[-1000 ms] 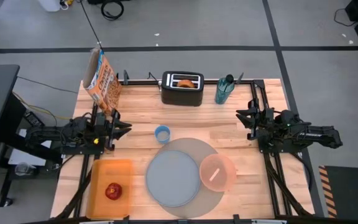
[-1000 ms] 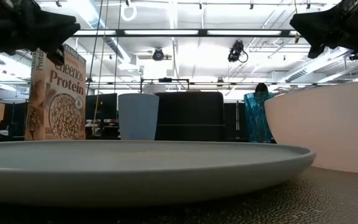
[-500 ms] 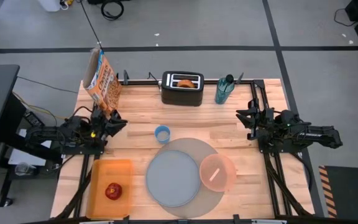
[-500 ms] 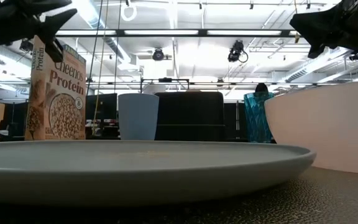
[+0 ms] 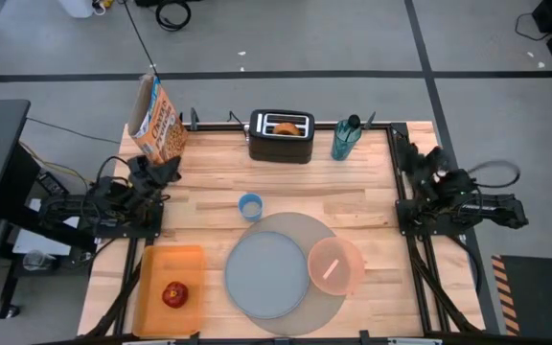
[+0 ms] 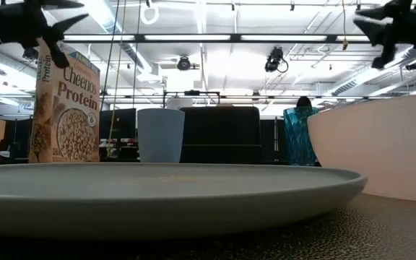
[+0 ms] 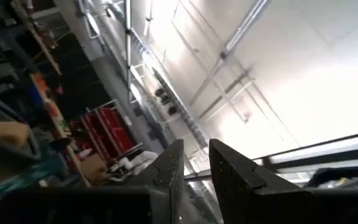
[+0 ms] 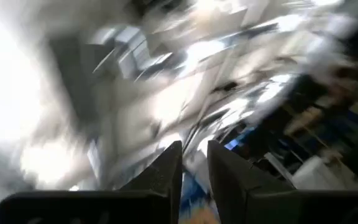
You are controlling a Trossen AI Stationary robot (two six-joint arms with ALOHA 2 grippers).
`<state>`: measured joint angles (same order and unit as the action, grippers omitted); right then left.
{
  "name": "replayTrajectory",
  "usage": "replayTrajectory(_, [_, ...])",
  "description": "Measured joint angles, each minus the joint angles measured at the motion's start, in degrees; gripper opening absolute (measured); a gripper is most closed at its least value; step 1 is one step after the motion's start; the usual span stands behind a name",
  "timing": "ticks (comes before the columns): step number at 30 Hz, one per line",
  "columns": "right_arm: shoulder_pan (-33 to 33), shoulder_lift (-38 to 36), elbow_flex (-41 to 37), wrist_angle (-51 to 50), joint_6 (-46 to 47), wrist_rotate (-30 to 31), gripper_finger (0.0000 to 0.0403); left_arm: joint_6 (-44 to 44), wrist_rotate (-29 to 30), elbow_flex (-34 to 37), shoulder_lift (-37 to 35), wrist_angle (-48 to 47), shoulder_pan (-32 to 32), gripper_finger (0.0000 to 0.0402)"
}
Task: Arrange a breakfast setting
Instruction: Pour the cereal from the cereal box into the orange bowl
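Plate (image 5: 266, 274) on mat (image 5: 300, 230), left part; bowl (image 5: 335, 265) on mat's right edge, spoon (image 5: 331, 267) in it. Cup (image 5: 250, 205) behind mat. Tray (image 5: 153, 264) left of mat, apple (image 5: 173, 294) on it. Back edge: cereal box (image 5: 159, 123) left, toaster (image 5: 281, 137) middle, tumbler (image 5: 346, 140) right.

Wooden table (image 5: 353, 206) carries grey mat (image 5: 319, 230), orange tray (image 5: 156, 273), toaster (image 5: 281, 137), blue cup (image 5: 250, 206)

I see open bench (image 5: 353, 206) across the middle, between the far row and the near setting. The far edge is blocked by the cereal box (image 5: 158, 123) at left, the toaster (image 5: 281, 137) in the centre and the teal bottle (image 5: 346, 139) to its right. The small blue cup (image 5: 250, 206) stands alone mid-bench. Near side, the grey mat (image 5: 295, 230), plate (image 5: 264, 275), pink bowl (image 5: 335, 264) and orange tray (image 5: 171, 264) fill the room.
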<state>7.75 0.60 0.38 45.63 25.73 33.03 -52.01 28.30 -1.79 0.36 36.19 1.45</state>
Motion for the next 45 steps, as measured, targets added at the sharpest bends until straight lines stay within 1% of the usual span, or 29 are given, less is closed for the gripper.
replayTrajectory(1, [-0.02,0.00,0.00,-0.16,2.94,2.18,0.0082,0.27,-1.00,-1.01,0.00,-0.35,0.00,0.0082])
replayTrajectory(2, [-0.04,0.02,0.00,-0.64,4.49,2.75,0.0082,0.47,-2.25,-2.34,0.04,-0.95,0.00,0.0082])
replayTrajectory(7, [-0.04,0.02,0.00,-0.47,9.93,2.08,0.0082,4.85,-3.17,-9.05,1.39,-9.07,0.00,0.0082])
replayTrajectory(10, [-0.04,0.02,0.00,0.87,10.57,1.78,0.0082,10.13,-3.62,-12.74,2.40,-12.91,0.00,0.0082])
replayTrajectory(12, [-0.06,0.02,0.00,0.99,10.57,1.64,0.0082,12.24,-3.65,-14.19,3.81,-13.88,0.00,0.0082])
replayTrajectory(16, [-0.06,0.20,0.00,0.79,10.68,2.72,0.0082,12.00,-3.92,-16.54,6.96,-14.13,0.00,0.0082])
replayTrajectory(19, [-0.07,0.60,0.00,0.81,16.17,2.75,0.0082,11.86,-5.56,-18.53,9.56,-17.05,0.00,0.0082])
replayTrajectory(21, [-0.07,1.10,0.00,0.66,20.19,1.53,0.0082,11.47,-6.54,-20.20,11.16,-18.81,0.00,0.0082])
replayTrajectory(23, [-0.11,2.09,0.06,0.53,21.31,-0.87,0.0082,10.85,-7.82,-21.96,12.67,-21.08,0.02,0.0082])
replayTrajectory(26, [-0.52,4.82,2.05,-1.85,22.30,-0.68,0.0082,11.14,-10.09,-25.60,14.84,-26.54,0.02,0.0082])
replayTrajectory(29, [-0.91,8.74,6.33,-5.47,21.19,0.50,0.0082,12.45,-11.50,-31.22,17.16,-37.78,0.02,0.0082])
replayTrajectory(33, [-0.96,15.41,14.99,-13.14,19.11,0.39,0.0082,12.15,-12.62,-41.53,20.80,-58.34,0.02,0.0082])
replayTrajectory(36, [-0.96,20.43,23.10,-24.23,18.19,-1.30,0.0082,9.84,-14.78,-49.69,24.38,-74.66,0.00,0.0082])
replayTrajectory(38, [-0.96,24.12,28.89,-32.77,17.56,-3.37,0.0082,7.61,-16.16,-54.43,26.93,-83.51,0.02,0.0082])
replayTrajectory(41, [-0.94,29.83,36.45,-44.09,15.32,-10.29,0.0082,5.33,-19.21,-58.99,30.29,-91.75,0.00,0.0082])
replayTrajectory(45, [-0.69,37.58,45.70,-59.09,12.25,-21.39,0.0082,1.11,-26.22,-61.42,33.47,-96.41,0.00,0.0082])
